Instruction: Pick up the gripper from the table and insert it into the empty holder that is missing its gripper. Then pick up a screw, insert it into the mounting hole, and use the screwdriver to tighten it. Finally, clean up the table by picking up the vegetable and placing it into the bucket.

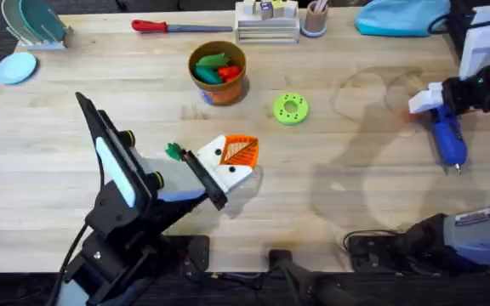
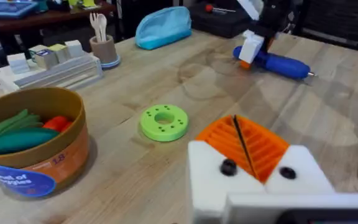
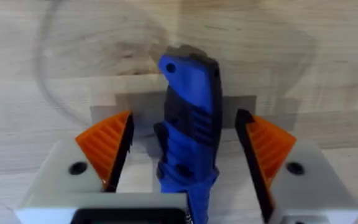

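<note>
Right end effector (image 3: 182, 162) wide open astride screwdriver (image 1: 447, 136), right of frame on bench (image 1: 356, 195); left end effector (image 2: 253, 152) closed, empty.

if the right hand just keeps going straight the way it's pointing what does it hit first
The blue screwdriver. The right hand points down at the table with its orange pads open on either side of the screwdriver's body, apparently not yet touching it. The fingertips would likely reach the wood just afterwards, though depth is hard to judge.
</note>
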